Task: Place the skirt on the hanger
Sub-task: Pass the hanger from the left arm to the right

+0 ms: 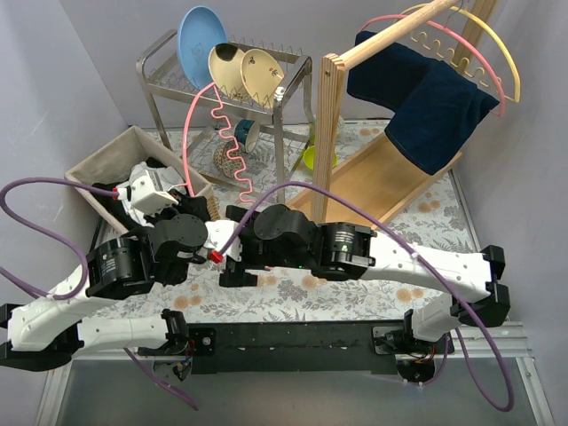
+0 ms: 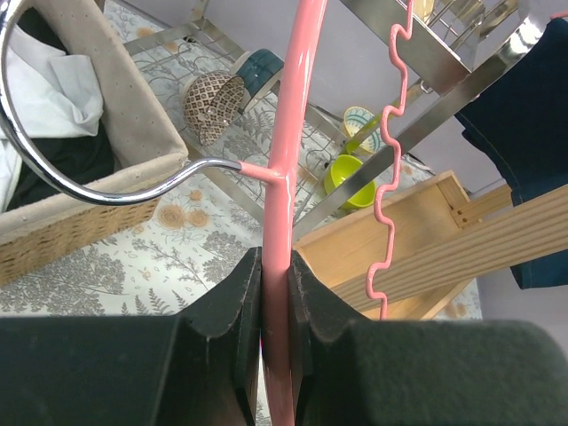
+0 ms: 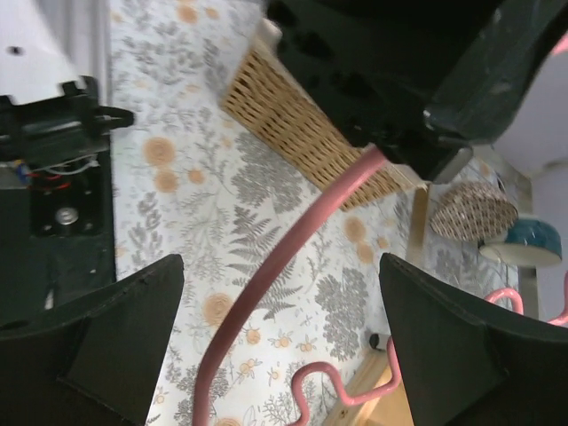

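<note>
Left claw (image 2: pixel 275 271) pinched tight on the pink hanger (image 2: pixel 286 133); right claw (image 3: pixel 280 293) gapes wide, empty; navy skirt (image 1: pixel 439 111) hangs over the worktop (image 1: pixel 437 211)'s far-right corner.

The pink hanger (image 2: pixel 286 133) leaves the left wrist view at the top edge, and its chrome hook (image 2: pixel 204 167) is cut at the left edge. Its upper bar vanishes between the fingers of the left gripper (image 2: pixel 275 280). Right of the hanger, a navy garment (image 2: pixel 532 124) is cropped by the frame, and its type cannot be told. From above, the fingertips of the left gripper and the right gripper (image 3: pixel 280 266) cannot be made out among the dark arm links beside the hanger. In the right wrist view, the hanger's upper end slips behind the left gripper's black body. Left of the hanger, the basket (image 1: pixel 96 161) holds cloth half covered by the left arm.
</note>
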